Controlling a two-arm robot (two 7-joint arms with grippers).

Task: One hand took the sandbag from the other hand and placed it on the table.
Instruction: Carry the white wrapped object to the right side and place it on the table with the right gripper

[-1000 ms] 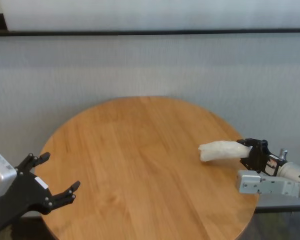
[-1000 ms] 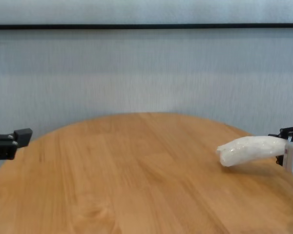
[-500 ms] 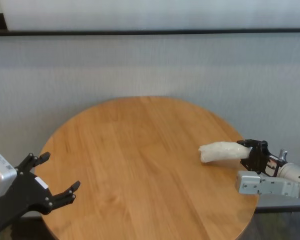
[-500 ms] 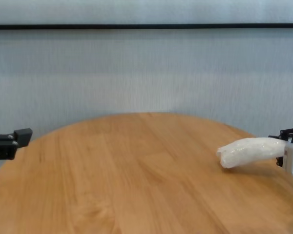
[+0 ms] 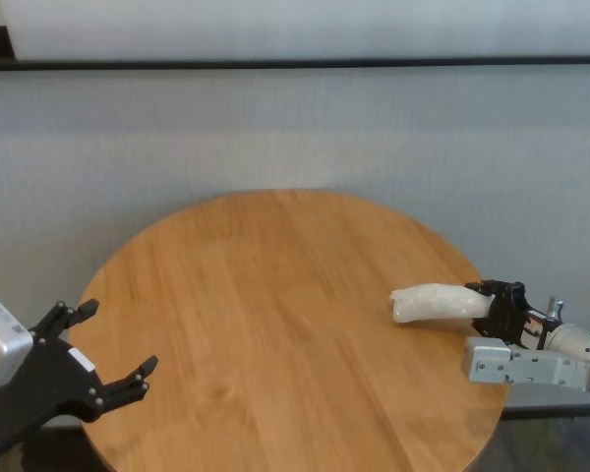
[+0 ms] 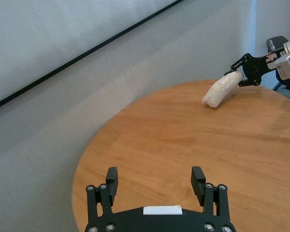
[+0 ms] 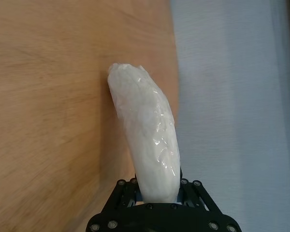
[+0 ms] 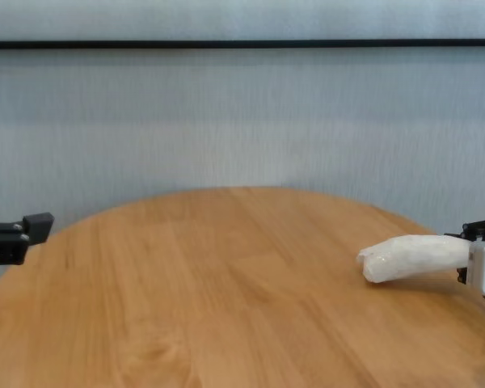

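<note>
The sandbag point(image 5: 435, 303), a white sausage-shaped bag in crinkly plastic, lies nearly level and low over the right side of the round wooden table point(image 5: 275, 295). My right gripper point(image 5: 488, 304) is shut on its outer end, at the table's right edge. In the right wrist view the sandbag point(image 7: 147, 140) sticks out from between the black fingers point(image 7: 123, 191). I cannot tell whether its free end touches the wood. My left gripper point(image 5: 118, 336) hangs open and empty at the table's near left edge; its wrist view shows the sandbag point(image 6: 220, 90) far across the table.
A grey wall stands close behind the table point(image 8: 226, 307). The right arm's light-grey box point(image 5: 511, 362) sits over the table's right rim. Nothing else lies on the wood.
The right gripper has come down a little with the sandbag, which now lies flatter and closer to the tabletop. The left arm has not moved.
</note>
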